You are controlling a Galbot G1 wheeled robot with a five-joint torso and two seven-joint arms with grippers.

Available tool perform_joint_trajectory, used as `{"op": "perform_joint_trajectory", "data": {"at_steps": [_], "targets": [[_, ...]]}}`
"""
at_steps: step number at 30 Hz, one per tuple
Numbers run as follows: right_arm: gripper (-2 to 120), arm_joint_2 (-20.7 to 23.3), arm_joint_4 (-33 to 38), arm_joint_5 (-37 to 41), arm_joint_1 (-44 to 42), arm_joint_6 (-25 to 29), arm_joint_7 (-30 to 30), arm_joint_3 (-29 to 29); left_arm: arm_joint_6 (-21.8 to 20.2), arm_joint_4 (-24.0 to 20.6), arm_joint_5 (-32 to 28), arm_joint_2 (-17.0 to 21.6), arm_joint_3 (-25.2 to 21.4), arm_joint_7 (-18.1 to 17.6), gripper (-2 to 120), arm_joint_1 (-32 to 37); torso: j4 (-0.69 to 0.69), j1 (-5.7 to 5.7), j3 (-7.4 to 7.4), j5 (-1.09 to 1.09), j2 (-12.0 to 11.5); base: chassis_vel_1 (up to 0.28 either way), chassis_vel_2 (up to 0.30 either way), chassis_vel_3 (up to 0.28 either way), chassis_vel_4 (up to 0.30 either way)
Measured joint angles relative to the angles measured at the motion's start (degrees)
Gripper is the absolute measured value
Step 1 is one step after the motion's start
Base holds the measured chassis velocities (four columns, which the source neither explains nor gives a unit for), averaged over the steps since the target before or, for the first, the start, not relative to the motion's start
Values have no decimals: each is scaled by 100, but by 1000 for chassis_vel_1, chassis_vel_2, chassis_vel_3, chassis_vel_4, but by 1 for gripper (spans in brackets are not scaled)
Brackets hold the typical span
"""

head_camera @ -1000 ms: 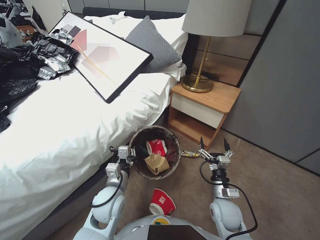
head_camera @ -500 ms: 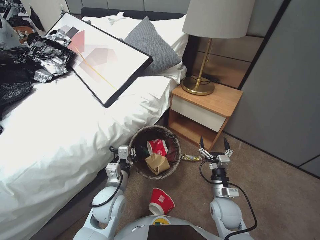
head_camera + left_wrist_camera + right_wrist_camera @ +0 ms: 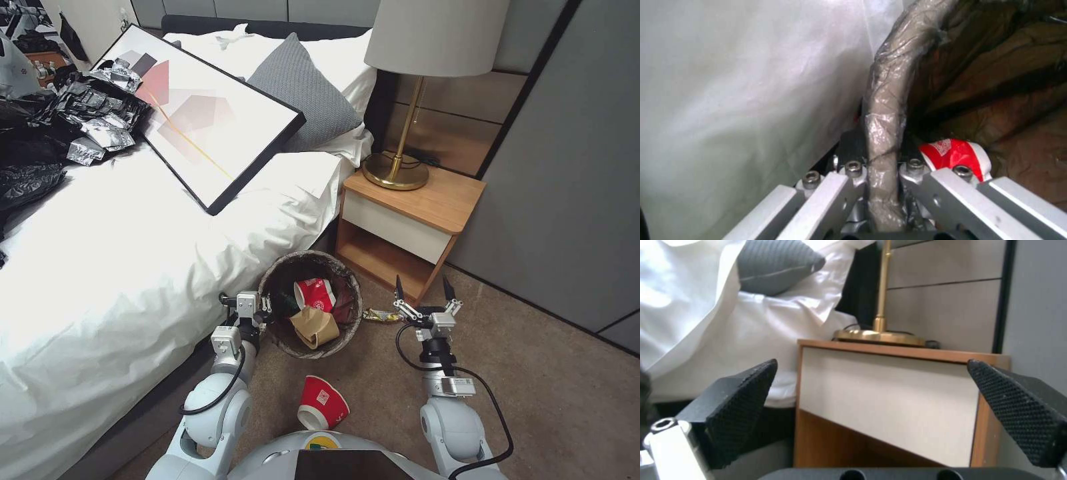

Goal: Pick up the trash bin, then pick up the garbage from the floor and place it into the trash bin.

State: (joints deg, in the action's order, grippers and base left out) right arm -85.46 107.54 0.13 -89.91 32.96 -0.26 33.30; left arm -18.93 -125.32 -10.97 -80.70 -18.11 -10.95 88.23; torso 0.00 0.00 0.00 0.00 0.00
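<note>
While the trash bin (image 3: pixel 311 313) rim is clamped by the left hand (image 3: pixel 248 312), the open right hand (image 3: pixel 423 291) should be lowered squarely over the wrapper (image 3: pixel 381 315).

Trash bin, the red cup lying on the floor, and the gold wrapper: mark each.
trash bin (image 3: pixel 347 283), head view, far rim.
red cup (image 3: pixel 325 400), head view, its red side wall.
gold wrapper (image 3: pixel 380 315), head view, its middle.

1. Left gripper (image 3: pixel 265 305): fingertips hidden behind the trash bin (image 3: pixel 277 337) rim; left wrist view shows the rim (image 3: pixel 885 110) between the jaws.
2. Bin's white wall not visible; liner covers it.
3. Small wrapper (image 3: pixel 381 315) on the floor: too small to identify.
4. Lamp (image 3: pixel 437 33): shade cut off at the top edge.
</note>
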Motion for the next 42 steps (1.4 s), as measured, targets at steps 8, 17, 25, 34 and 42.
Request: {"op": "perform_joint_trajectory", "data": {"at_steps": [8,17,25,34,42], "targets": [[100,305,-238,-146,132,-1029,-155,-59,-6,-7,0,12,2,-4,0,4,1,0,0,0,0,0,0,0,0],[100,480,-633,-483,402,-1759,-524,-124,-19,-24,-3,26,-6,-7,0,6,0,0,0,0,0,0,0,0,0],[100,533,-936,-601,562,-1861,-633,-151,-20,-24,-5,33,-8,-8,0,4,0,0,0,1,0,0,0,0,0],[100,584,-1182,-648,680,-1898,-722,-169,-22,-24,-5,42,-8,-8,0,4,2,0,0,1,0,0,0,0,0],[100,718,-1722,-683,910,-2046,-969,-225,-24,-20,-6,50,-5,-9,0,6,0,0,0,1,0,0,0,0,0]]}}
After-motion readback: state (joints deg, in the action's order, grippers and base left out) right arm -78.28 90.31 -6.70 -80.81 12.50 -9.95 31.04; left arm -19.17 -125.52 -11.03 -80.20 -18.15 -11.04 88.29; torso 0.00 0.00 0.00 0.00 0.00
